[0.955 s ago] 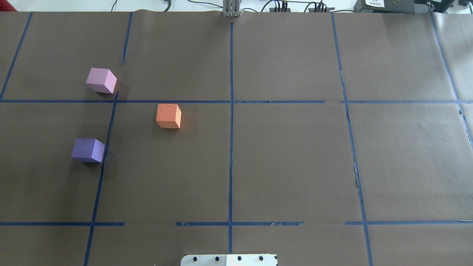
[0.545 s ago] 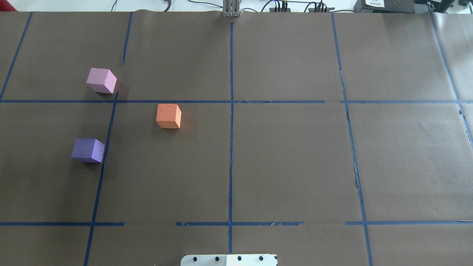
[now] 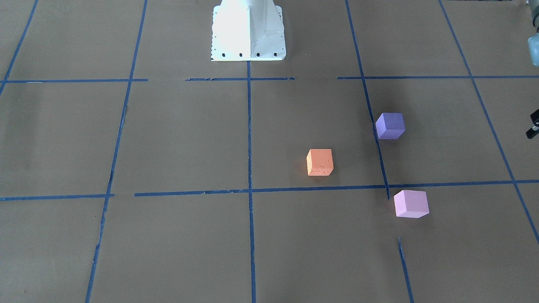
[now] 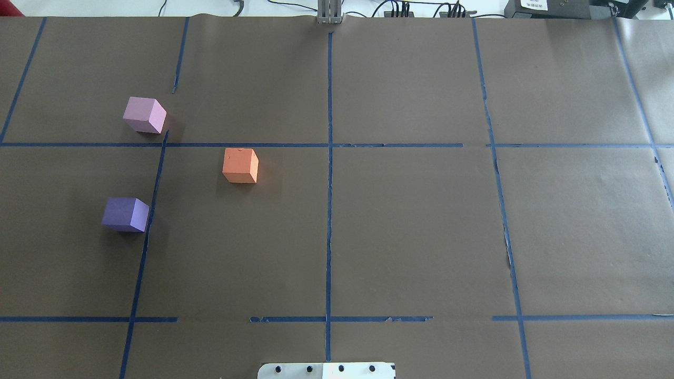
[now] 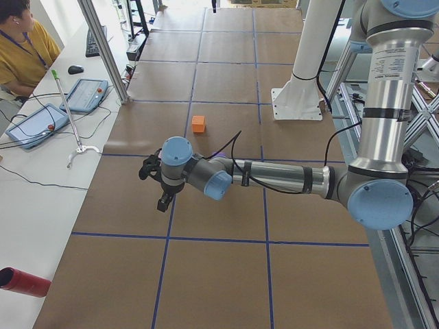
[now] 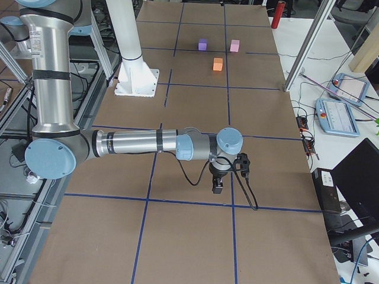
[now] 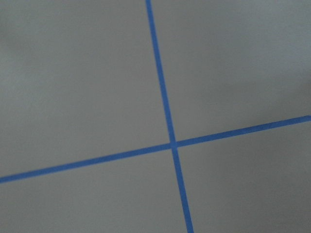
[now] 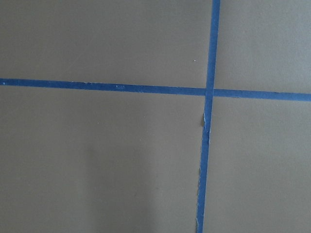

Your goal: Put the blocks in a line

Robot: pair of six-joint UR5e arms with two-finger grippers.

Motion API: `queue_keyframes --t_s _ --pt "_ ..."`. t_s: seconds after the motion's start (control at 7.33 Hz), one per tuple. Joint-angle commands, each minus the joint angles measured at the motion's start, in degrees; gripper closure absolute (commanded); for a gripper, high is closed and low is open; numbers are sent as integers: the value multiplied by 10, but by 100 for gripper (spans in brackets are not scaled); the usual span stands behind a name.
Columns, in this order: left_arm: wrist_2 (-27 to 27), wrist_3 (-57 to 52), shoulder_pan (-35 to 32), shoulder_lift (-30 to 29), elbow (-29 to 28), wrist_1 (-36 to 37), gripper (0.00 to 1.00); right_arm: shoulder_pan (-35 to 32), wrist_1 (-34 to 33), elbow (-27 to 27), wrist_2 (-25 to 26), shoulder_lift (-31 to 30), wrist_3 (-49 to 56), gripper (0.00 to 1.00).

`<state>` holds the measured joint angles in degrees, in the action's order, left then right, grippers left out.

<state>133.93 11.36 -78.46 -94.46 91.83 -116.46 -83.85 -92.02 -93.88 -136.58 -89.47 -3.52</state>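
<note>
Nothing has moved: dented orange foam cube (image 4: 240, 165), violet-purple foam cube (image 4: 125, 214) and pale pink-lilac foam cube (image 4: 144, 115) stand well apart on the counter's (image 4: 421, 237) left half, bare paper around each; both arms' jaws are wide open.

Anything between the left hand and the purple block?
Nothing visible. The left hand hangs over bare paper; only flat tape lines lie between it and the violet block. The orange block and pink block sit off that path.

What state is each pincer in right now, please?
Left pincer: wide open.
Right pincer: wide open.
</note>
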Motion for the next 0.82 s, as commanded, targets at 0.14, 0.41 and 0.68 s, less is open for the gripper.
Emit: queue_keyframes --t_s 0.14,0.41,0.68 --pt "-35 232 145 -121 12 4 0 0 0 0 0 0 0 0" --pt "-83 359 242 -220 10 104 0 0 0 -1 0 0 0 0" --pt "-137 469 320 -263 9 135 0 0 0 0 0 0 0 0"
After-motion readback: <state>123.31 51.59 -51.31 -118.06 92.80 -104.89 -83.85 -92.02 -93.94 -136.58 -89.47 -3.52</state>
